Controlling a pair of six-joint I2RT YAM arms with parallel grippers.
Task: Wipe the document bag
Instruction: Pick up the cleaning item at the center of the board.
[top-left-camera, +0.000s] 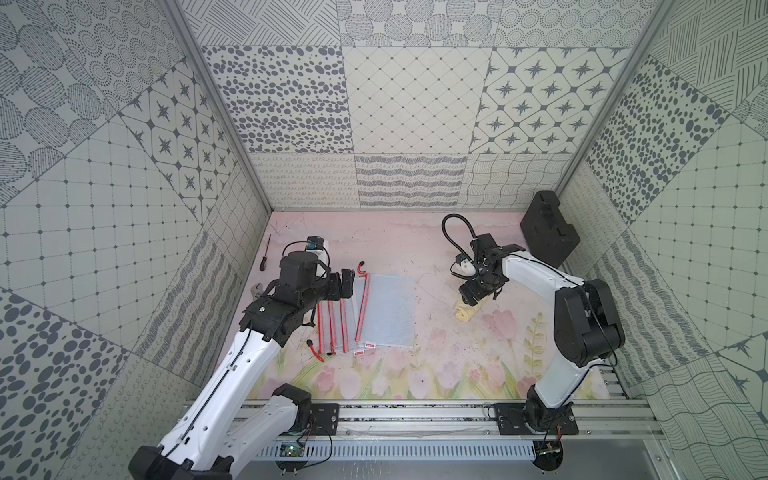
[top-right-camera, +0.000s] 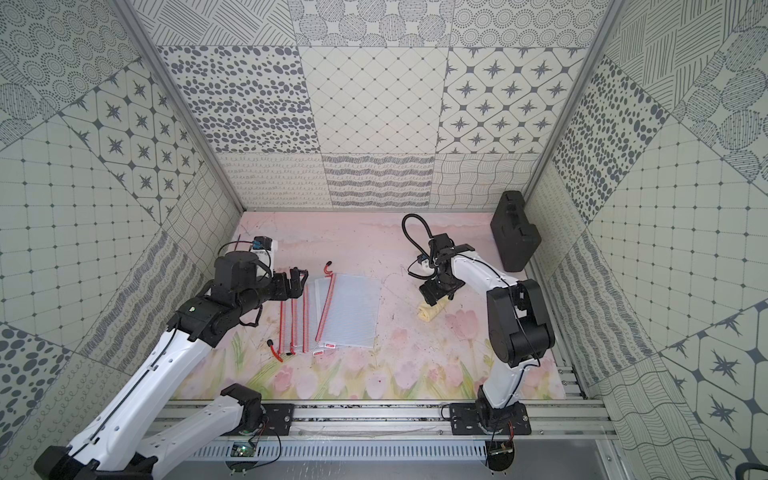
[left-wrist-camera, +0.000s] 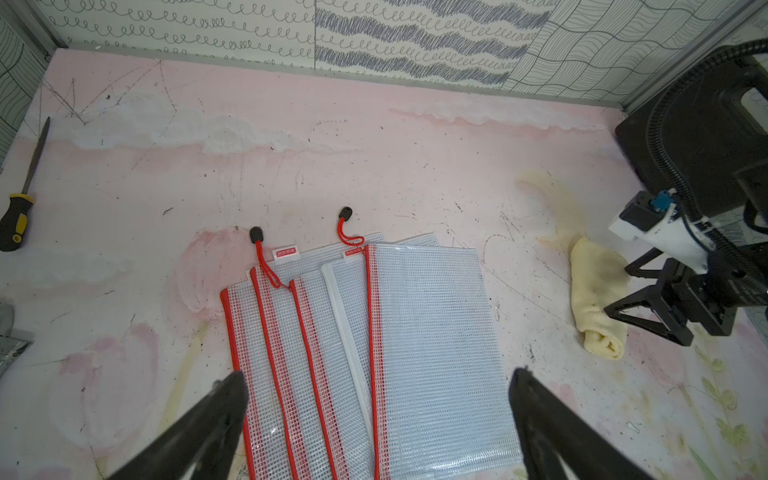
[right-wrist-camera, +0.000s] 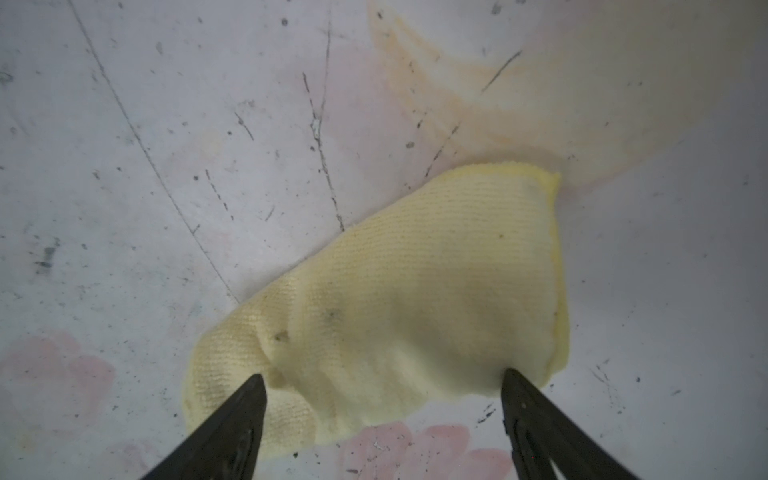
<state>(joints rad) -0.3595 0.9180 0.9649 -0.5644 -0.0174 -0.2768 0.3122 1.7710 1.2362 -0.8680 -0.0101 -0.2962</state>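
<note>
Overhead stereo pair, two close downward wrist views

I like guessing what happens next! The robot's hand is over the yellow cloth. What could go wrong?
The cloth is loosely rolled, so the open right hand over it might pinch just the top layer and unroll it. The bags lie fanned in a loose pile, and the open left hand isn't holding them, so wiping could slide them apart.
</note>
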